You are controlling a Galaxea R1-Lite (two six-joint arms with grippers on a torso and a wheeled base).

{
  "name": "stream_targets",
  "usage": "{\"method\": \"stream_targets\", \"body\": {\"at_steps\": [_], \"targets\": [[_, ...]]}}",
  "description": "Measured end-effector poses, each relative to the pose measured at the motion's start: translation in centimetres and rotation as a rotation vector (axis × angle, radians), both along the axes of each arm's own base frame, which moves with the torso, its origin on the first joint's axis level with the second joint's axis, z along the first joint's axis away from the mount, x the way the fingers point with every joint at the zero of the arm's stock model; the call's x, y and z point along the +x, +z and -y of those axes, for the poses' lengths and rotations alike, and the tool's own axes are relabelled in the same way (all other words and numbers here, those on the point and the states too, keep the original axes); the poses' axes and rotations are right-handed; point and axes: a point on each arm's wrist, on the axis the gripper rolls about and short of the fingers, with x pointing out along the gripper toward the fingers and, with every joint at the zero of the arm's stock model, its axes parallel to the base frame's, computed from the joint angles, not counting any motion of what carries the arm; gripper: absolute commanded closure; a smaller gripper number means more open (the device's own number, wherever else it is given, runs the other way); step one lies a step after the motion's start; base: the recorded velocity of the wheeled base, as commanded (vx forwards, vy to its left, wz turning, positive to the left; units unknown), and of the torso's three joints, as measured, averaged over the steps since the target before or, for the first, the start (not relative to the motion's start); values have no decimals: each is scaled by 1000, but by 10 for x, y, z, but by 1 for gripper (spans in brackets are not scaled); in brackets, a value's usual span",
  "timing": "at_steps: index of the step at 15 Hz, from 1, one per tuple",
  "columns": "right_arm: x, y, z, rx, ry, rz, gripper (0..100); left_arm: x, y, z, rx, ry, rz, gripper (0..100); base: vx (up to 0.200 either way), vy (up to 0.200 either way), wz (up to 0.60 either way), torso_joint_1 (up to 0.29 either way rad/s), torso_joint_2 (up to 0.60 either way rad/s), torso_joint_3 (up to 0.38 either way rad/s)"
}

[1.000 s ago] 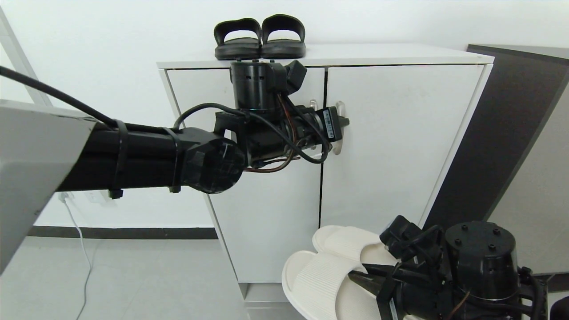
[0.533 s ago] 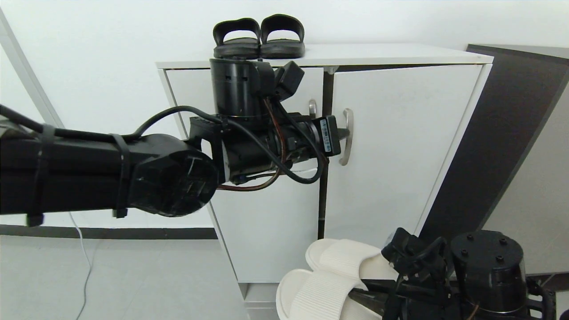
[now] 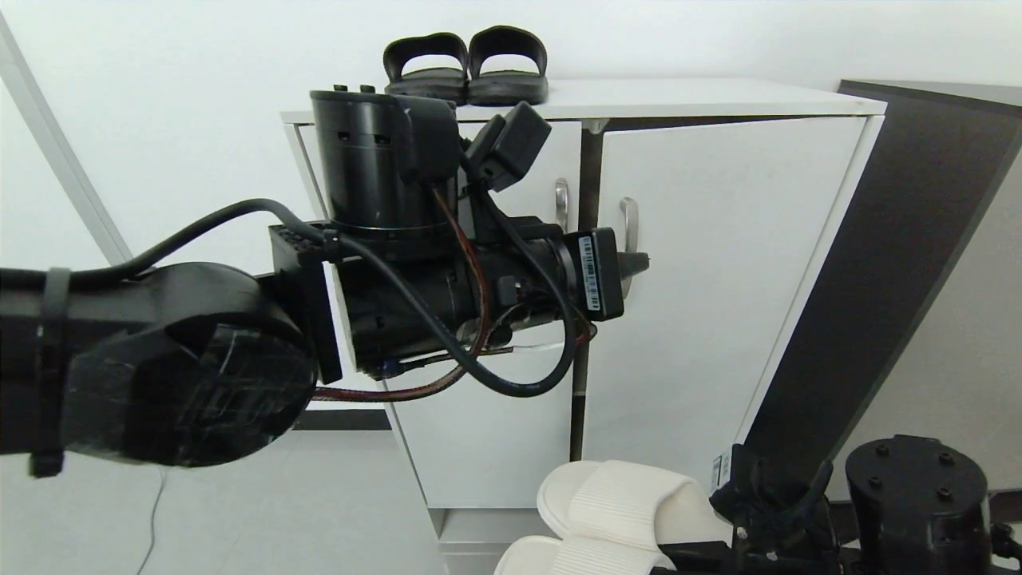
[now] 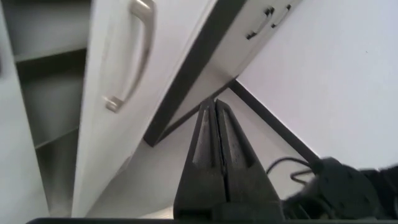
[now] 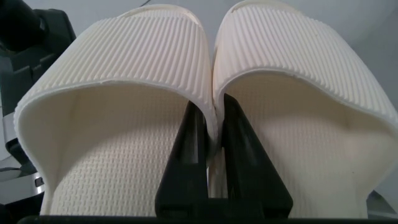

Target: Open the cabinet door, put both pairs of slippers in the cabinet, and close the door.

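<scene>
Cabinet (image 3: 718, 97): white, upper centre to right of the head view.
Right door (image 3: 718, 279): ajar, with a dark vertical gap (image 3: 588, 200) separating it from the left door (image 3: 479, 415).
Open room: bare floor (image 3: 200, 511) at lower left; a dark panel (image 3: 878, 279) flanks the cabinet's right edge.
Left gripper (image 3: 639, 262): fingers pressed together and holding nothing, just in front of the right door's handle (image 3: 631, 228), seemingly apart from it.
Right gripper (image 5: 211, 155): pinching the adjoining inner edges of the white slippers (image 3: 615, 499) at bottom centre, below the doors.
White slippers: cream, with ribbed straps and textured footbeds, side by side.
Black slippers (image 3: 467, 68): paired on the cabinet top near its front edge.
</scene>
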Motion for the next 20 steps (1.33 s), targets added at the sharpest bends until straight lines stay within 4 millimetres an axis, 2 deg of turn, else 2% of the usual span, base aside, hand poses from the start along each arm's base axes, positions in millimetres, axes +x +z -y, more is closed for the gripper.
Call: {"method": "stream_targets", "body": {"at_steps": [4,9,20], "targets": [[-1,0,1,5,4,12,100,-8,4,-12,-5,7,7,100,0,0,0,0,0,0],[-1,-1,1,2,4,12,100,24,5,-31,-13,106,8,100,0,0,0,0,0,0],[-1,-2,0,-9,9,27,100,84,-6,-16,-55,176,19,100,0,0,0,0,0,0]]}}
